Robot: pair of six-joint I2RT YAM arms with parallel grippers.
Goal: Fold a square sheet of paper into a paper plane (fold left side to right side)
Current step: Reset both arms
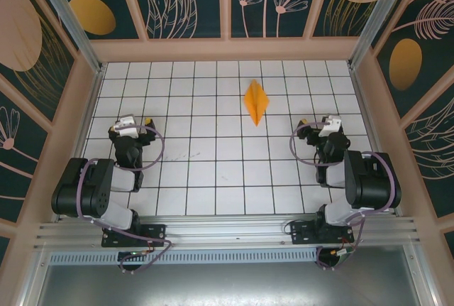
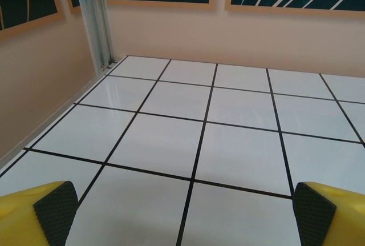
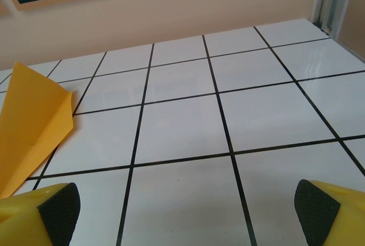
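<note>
The square sheet of paper lies folded into a small, pointed, bright orange paper plane (image 1: 256,102) on the white tiled table, right of centre and toward the back. In the right wrist view the paper plane (image 3: 31,126) is at the far left, one flap lifted off the tiles. My left gripper (image 1: 135,123) hovers over the left of the table, far from the paper. It is open, with bare tiles between the black pads (image 2: 56,205) of my left gripper (image 2: 185,206). My right gripper (image 1: 323,123) stands open to the right of the plane, and bare tile lies between the jaws of my right gripper (image 3: 188,206).
Beige walls (image 1: 227,49) with dark floral panels close the table on three sides. An aluminium post (image 2: 97,17) stands in the far left corner. The arm bases (image 1: 135,233) sit on the rail at the near edge.
</note>
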